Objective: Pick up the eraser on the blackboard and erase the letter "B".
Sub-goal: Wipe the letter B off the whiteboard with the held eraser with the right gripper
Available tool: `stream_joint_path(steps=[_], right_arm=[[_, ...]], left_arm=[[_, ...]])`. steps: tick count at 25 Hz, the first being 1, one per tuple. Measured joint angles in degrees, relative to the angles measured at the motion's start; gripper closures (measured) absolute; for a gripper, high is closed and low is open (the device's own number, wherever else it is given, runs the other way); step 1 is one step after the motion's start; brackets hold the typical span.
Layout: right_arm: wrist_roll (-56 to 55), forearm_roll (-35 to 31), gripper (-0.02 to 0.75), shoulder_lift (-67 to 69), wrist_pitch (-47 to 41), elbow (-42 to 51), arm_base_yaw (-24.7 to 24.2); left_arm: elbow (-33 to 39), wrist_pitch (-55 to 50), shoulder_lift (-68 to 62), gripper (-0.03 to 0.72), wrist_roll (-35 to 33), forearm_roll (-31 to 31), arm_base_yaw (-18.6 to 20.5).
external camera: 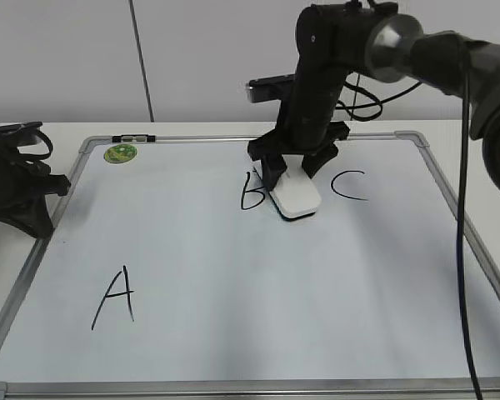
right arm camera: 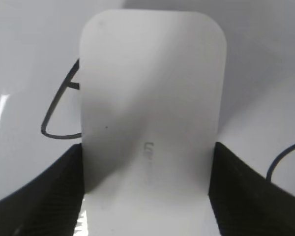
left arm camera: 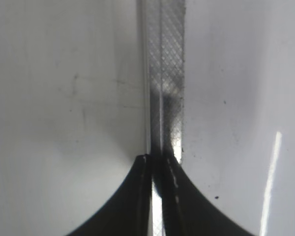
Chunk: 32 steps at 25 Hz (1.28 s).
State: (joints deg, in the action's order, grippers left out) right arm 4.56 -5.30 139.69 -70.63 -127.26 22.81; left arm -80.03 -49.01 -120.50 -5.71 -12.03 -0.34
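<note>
Here, label by label
Right gripper (external camera: 293, 177): reaching down from the upper right over the board, its two black fingers (right arm camera: 54, 191) spread to the width of the eraser and pressed against its two long sides, so it has the eraser clamped between them
Eraser (external camera: 296, 197): white rounded block lying flat on the board, between the B and the C, its left edge over the right part of the B; in the right wrist view (right arm camera: 152, 108) it fills the middle of the picture, sticking out well past the fingertips, faint grey lettering on top
Letter B (external camera: 250, 192): black marker strokes just left of the eraser, partly hidden behind it and the left finger; loops show at the eraser's left edge in the wrist view (right arm camera: 59, 110)
Board (external camera: 233, 333): white, silver frame, lying flat on the table
Letter C (external camera: 348, 185): just right of the eraser, apart from it
Letter A (external camera: 115, 297): lower left, well apart
Green sticker (external camera: 120, 153): top left corner of the board
Left gripper (left arm camera: 160, 169): at the board's left edge, over the frame, fingers together with only a thin slit between, nothing in them
</note>
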Motion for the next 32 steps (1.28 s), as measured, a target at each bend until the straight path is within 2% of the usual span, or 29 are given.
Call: stream_joint_path(steps=[9,18,24,28,32], right_arm=[[0.00,0.03,0.195,1.88,1.43,-0.38,0.00],[-0.11,0.13,0.195,2.39,8.97,-0.38,0.00],[0.74,-0.54,0.195,2.77,8.74,-0.50,0.00],[1.18,0.46,0.195,2.88,7.66,-0.83,1.72],[1.18,1.14,0.195,2.88,7.21,-0.83,6.38]], left_arm=[[0.00,0.00,0.00,0.676,0.00,0.00,0.00],[0.00,0.00,0.00,0.674,0.00,0.00,0.00],[0.00,0.00,0.00,0.674,0.00,0.00,0.00],[0.00,0.00,0.00,0.674,0.00,0.00,0.00],[0.00,0.00,0.00,0.674,0.00,0.00,0.00]])
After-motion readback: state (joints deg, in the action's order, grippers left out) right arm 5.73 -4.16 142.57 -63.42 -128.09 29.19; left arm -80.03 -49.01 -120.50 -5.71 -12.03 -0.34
